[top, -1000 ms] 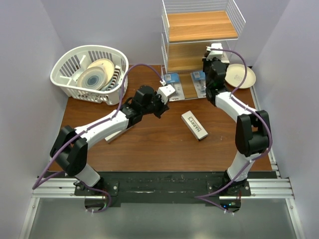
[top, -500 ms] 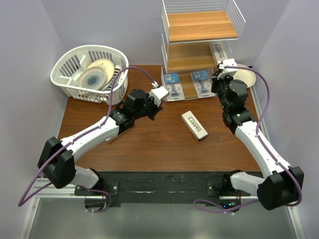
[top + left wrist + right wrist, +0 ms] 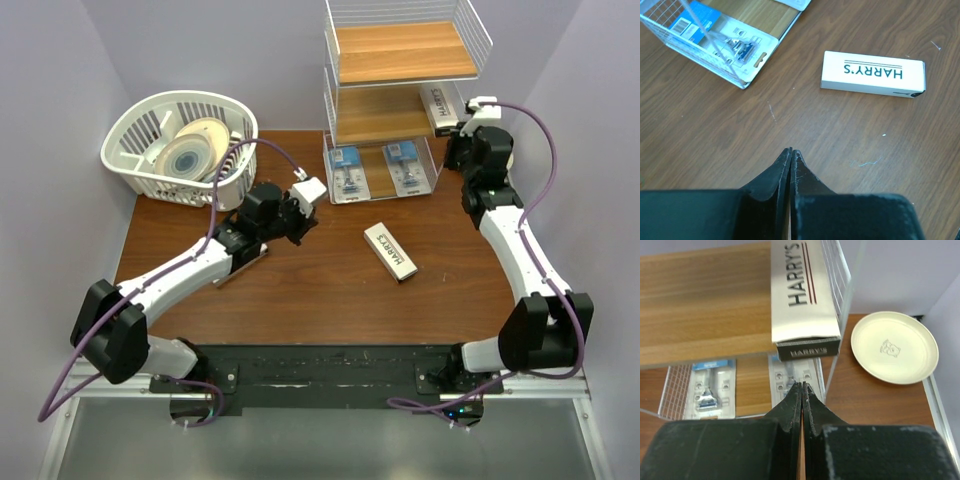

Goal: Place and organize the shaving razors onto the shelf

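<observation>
The shelf [image 3: 400, 60] stands at the back. Two blister-pack razors [image 3: 346, 172] [image 3: 403, 165] lie on its bottom tier. One white HARRY'S box [image 3: 440, 108] lies along the right side of the middle tier. Another HARRY'S box [image 3: 390, 250] lies on the table. My left gripper [image 3: 308, 226] is shut and empty, well above the wood left of that box [image 3: 873, 80]. My right gripper [image 3: 460, 160] is shut and empty, right of the shelf. In the right wrist view the shelved box [image 3: 802, 295] lies just beyond my right gripper [image 3: 801, 385].
A white slatted basket [image 3: 125, 130] holding round plates stands at the back left. A cream plate [image 3: 894, 346] sits on the table right of the shelf. A pale flat edge [image 3: 243, 266] shows under my left forearm.
The right gripper has let go of the HARRY'S box on the middle tier, drawn back to the right and shut. The left arm has pulled back a little to the left.
</observation>
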Controlling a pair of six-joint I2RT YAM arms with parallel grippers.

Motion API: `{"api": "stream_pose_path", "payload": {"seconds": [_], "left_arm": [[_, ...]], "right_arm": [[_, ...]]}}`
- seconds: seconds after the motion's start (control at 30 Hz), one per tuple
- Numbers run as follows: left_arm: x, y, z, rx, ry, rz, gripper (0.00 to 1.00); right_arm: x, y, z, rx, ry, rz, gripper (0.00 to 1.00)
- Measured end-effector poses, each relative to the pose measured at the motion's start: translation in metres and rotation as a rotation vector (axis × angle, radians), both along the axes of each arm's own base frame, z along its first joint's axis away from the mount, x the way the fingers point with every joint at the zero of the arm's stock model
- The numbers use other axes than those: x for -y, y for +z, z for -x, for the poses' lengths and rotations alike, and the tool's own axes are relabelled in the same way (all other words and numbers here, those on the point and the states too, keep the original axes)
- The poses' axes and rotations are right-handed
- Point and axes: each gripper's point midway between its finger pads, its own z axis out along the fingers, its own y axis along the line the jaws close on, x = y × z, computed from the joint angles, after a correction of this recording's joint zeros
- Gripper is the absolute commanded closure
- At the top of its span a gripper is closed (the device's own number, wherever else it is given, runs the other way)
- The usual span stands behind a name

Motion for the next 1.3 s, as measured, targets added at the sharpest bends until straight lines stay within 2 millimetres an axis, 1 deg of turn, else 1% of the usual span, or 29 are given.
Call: {"api": "stream_pose_path", "payload": {"seconds": [0.07,0.17,0.3,0.43,0.5,0.67,0.7,0.73,0.77,0.8,0.83,0.87,0.9,0.93,0.97,1.03,1.07,1.17,1.2,1.27,1.3], "left_arm": [[-0.005,0.000,-0.002,0.000,0.009,0.006,0.94],[-0.014,0.000,-0.006,-0.005,0.026,0.014,0.93],[-0.023,-0.001,-0.011,-0.010,0.046,0.021,0.93],[-0.029,0.000,-0.015,-0.015,0.063,0.031,0.92],[-0.031,-0.001,-0.016,-0.020,0.070,0.036,0.92],[-0.033,-0.005,-0.015,-0.031,0.076,0.038,0.92],[-0.033,-0.004,-0.015,-0.030,0.074,0.040,0.91],[-0.033,-0.004,-0.015,-0.029,0.074,0.041,0.89],[-0.032,-0.003,-0.015,-0.029,0.072,0.043,0.79],[-0.032,-0.003,-0.015,-0.029,0.071,0.043,0.73],[-0.032,-0.004,-0.015,-0.027,0.070,0.043,0.62],[-0.032,-0.004,-0.014,-0.030,0.069,0.047,0.55],[-0.032,-0.006,-0.014,-0.033,0.068,0.046,0.48],[-0.032,-0.008,-0.013,-0.040,0.069,0.047,0.44],[-0.033,-0.010,-0.012,-0.050,0.072,0.050,0.38],[-0.033,-0.014,-0.010,-0.064,0.074,0.053,0.33],[-0.033,-0.016,-0.009,-0.070,0.073,0.054,0.32],[-0.032,-0.021,-0.005,-0.087,0.065,0.059,0.32],[-0.032,-0.023,-0.004,-0.095,0.064,0.063,0.32],[-0.031,-0.025,-0.002,-0.105,0.062,0.072,0.32],[-0.031,-0.027,-0.001,-0.112,0.061,0.075,0.32]], "right_arm": [[-0.002,0.004,-0.006,0.009,0.007,-0.004,1.00],[-0.003,0.002,-0.016,0.008,0.008,-0.010,1.00],[-0.003,-0.008,-0.033,-0.013,0.003,-0.012,1.00],[-0.003,-0.017,-0.046,-0.029,0.001,-0.015,1.00],[-0.003,-0.017,-0.049,-0.029,0.000,-0.015,1.00],[-0.004,-0.010,-0.053,-0.010,0.004,-0.016,1.00],[-0.005,-0.008,-0.052,-0.008,0.011,-0.017,0.75],[-0.007,-0.007,-0.050,-0.007,0.020,-0.019,0.62],[-0.009,-0.006,-0.048,-0.004,0.035,-0.018,0.55],[-0.012,-0.005,-0.043,0.000,0.051,-0.024,0.44],[-0.014,-0.006,-0.037,-0.005,0.067,-0.022,0.39],[-0.017,-0.009,-0.026,-0.015,0.094,-0.018,0.36],[-0.021,-0.013,-0.015,-0.028,0.120,-0.016,0.31],[-0.025,-0.018,-0.003,-0.044,0.148,-0.011,0.02],[-0.029,-0.023,0.008,-0.063,0.175,-0.006,0.01],[-0.042,-0.039,0.026,-0.109,0.237,0.001,0.01],[-0.051,-0.051,0.036,-0.145,0.273,0.005,0.01],[-0.080,-0.096,0.063,-0.280,0.360,0.017,0.01],[-0.091,-0.118,0.077,-0.346,0.391,0.021,0.01],[-0.100,-0.148,0.099,-0.442,0.421,0.024,0.01],[-0.102,-0.162,0.110,-0.493,0.425,0.023,0.01]]}}
